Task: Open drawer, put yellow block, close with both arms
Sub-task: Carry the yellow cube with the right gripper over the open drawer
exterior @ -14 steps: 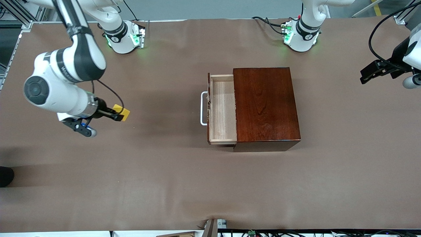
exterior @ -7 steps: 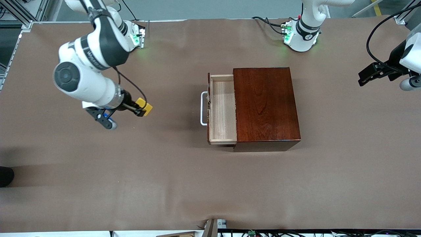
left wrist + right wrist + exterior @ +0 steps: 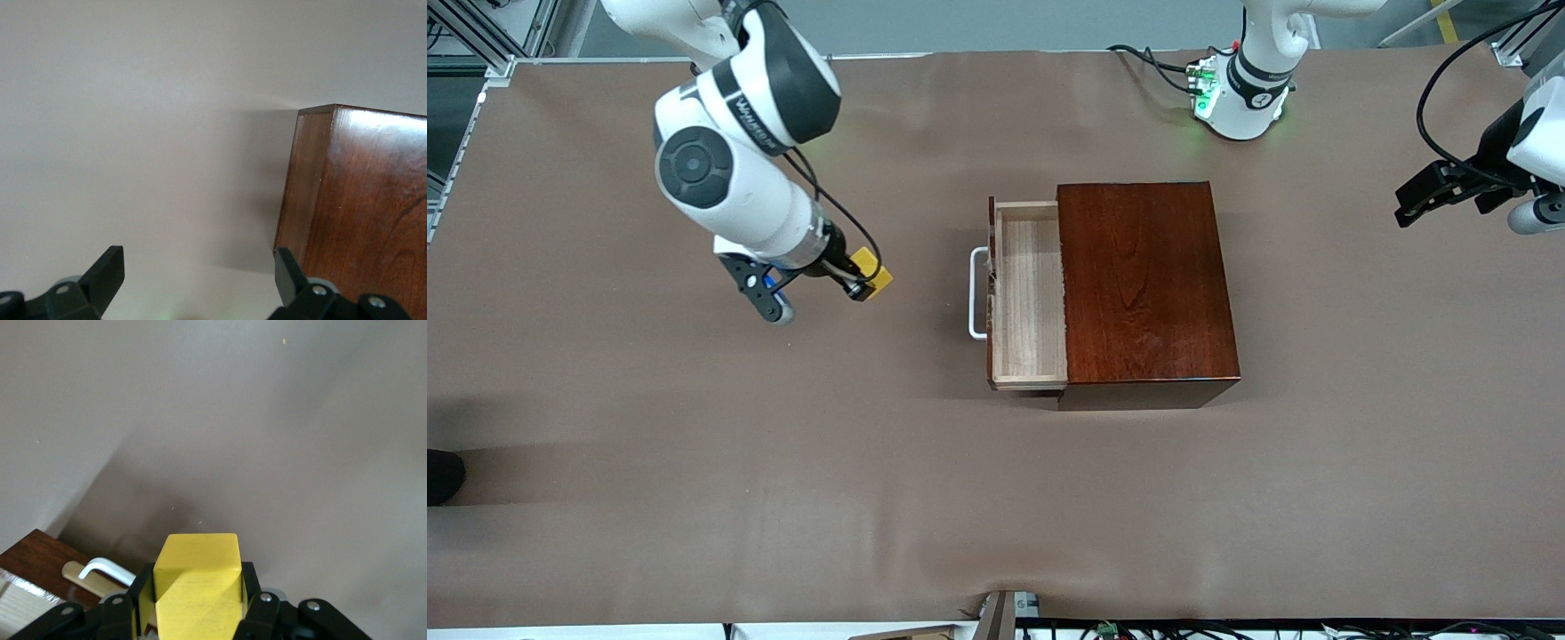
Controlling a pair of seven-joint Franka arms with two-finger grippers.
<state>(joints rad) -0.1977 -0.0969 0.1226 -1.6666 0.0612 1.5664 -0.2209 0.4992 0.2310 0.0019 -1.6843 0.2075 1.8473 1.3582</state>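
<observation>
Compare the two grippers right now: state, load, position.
The right gripper is shut on the yellow block; the left gripper is open and holds nothing.
The right gripper is over bare table between its base and the open drawer; the left gripper waits off the box's end, toward the left arm's end of the table.
Both are black two-finger grippers, up in the air.

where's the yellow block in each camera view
Front view: the yellow block is held by the right tool above bare table, toward the right arm's end from the open drawer.
Right wrist view: low centre, the block clamped between the fingers.
Left wrist view: not in it.
Shared landmark: the drawer's white handle, seen in the front and right wrist views.
</observation>
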